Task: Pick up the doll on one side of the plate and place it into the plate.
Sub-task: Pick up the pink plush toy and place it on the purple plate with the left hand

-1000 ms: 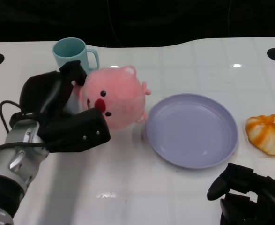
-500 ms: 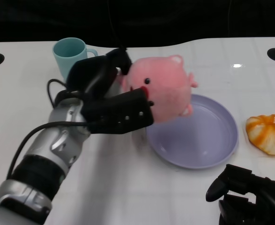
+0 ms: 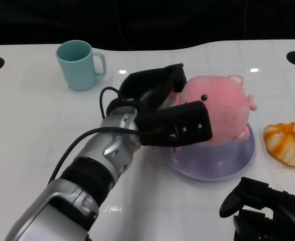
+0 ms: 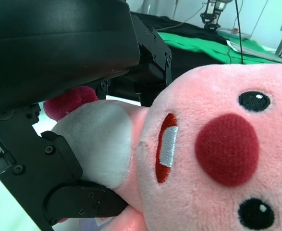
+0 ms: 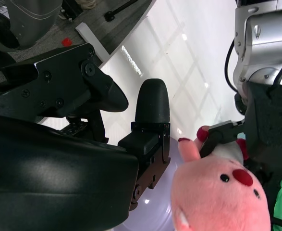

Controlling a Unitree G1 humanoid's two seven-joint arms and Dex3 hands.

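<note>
Gripping a pink plush doll [image 3: 220, 110] between its black fingers, the robot's left hand [image 3: 167, 118] holds the toy over the lavender plate [image 3: 212, 163] at centre right of the head view, the silver forearm [image 3: 104, 160] running up from the lower left of the frame. Much of the plate is hidden by the doll and the hand, with only its near rim and right edge showing, and whether the doll touches the plate cannot be told. In the left wrist view the doll's face fills the right of the frame, with its red nose [image 4: 226, 149], black eyes and open mouth, while dark fingers [image 4: 73, 192] clamp its pale belly at lower left. At the lower right of the head view the right hand [image 3: 268, 208] sits low at the table's near edge with fingers curled, nothing visibly in them. A teal mug [image 3: 79, 64] stands at upper left, well apart from the plate, and an orange-and-white striped plush item [image 3: 288, 143] lies at the right edge, just beside the plate, on the white table [image 3: 36, 125]
</note>
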